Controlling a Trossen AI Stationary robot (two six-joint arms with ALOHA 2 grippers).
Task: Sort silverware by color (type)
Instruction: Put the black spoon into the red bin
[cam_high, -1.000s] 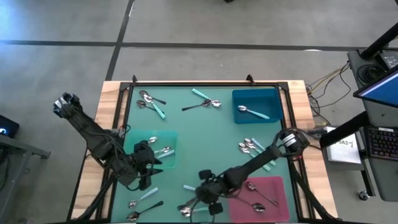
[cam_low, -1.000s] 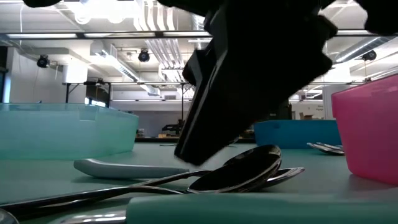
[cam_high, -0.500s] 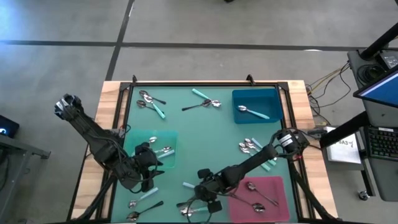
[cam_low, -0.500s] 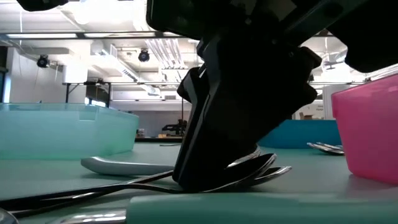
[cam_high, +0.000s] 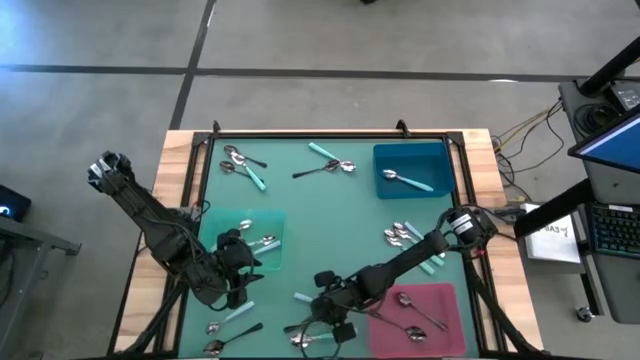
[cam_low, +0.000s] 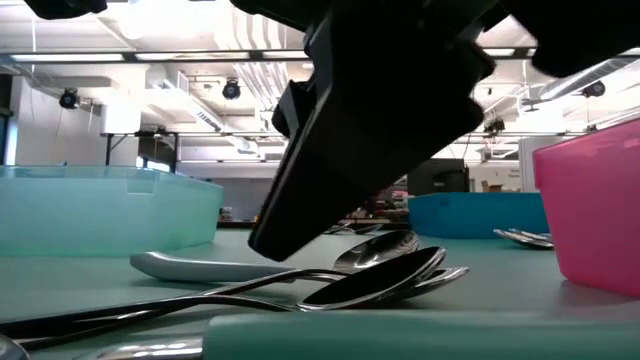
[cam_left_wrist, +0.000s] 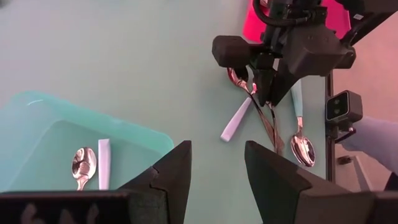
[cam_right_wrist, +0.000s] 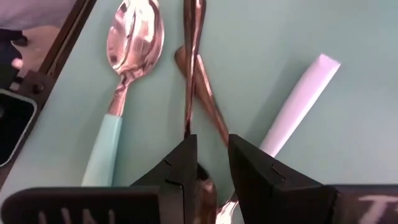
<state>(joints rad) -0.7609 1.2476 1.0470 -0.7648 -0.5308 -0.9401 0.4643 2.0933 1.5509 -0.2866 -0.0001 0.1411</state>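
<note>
Near the table's front edge lie two crossed all-metal spoons (cam_right_wrist: 194, 74), a teal-handled spoon (cam_right_wrist: 127, 50) and a pale-handled spoon (cam_right_wrist: 298, 99). My right gripper (cam_right_wrist: 211, 152) hangs slanting down just over them, open by a narrow gap. The neck of one metal spoon (cam_right_wrist: 188, 127) runs in under its fingertips, and a bowl (cam_right_wrist: 206, 186) shows in the gap. My left gripper (cam_left_wrist: 217, 155) stands open with nothing in it over the near edge of the teal tray (cam_high: 228, 222), which holds a pale-handled spoon (cam_left_wrist: 84, 165). My right gripper comes at the crossed metal spoons from above, slanting, its fingers (cam_right_wrist: 186, 155) along the handles. In the low view its lower edge (cam_low: 265, 245) shows a little above the spoons (cam_low: 380, 282). Whether a fingertip touches a spoon I cannot tell.
A blue tray (cam_high: 440, 160) with one spoon stands at the far right, and a pink tray (cam_high: 445, 295) with spoons at the near right. More spoons lie at the far left (cam_high: 240, 165), far middle (cam_high: 325, 166), right (cam_high: 405, 238) and near left (cam_high: 230, 330).
In the low view my right gripper first sank onto the crossed spoons, then came up a little and tipped. The spoon bowls under it have shifted slightly and lie on the table.
</note>
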